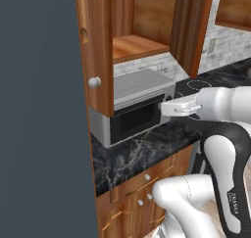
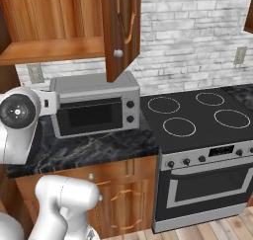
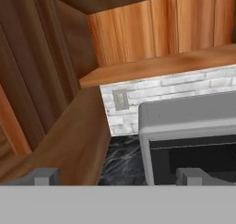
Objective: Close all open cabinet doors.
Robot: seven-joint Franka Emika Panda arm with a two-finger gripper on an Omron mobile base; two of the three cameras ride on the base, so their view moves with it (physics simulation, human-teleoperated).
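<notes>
Two cabinet doors of the wall cupboard stand open. The left door (image 1: 93,46), with a round silver knob (image 1: 94,82), swings out toward me. The right door (image 1: 193,26) stands out past the shelf, and the right base view shows its outer face at a slant. My gripper (image 1: 164,108) hangs below the cupboard, in front of the microwave's upper right corner. It is open, with nothing between its fingertips (image 3: 44,176). In the hand view the gripper (image 3: 119,177) faces the left door's inner side (image 3: 37,80) and its bottom edge.
A grey microwave (image 1: 137,105) sits on the black marble counter (image 1: 142,154) under the cupboard. Right of it is a black stove top (image 2: 197,115) with an oven below. A wall outlet (image 3: 120,99) is on the white brick. A dark grey wall (image 1: 39,114) stands at the left.
</notes>
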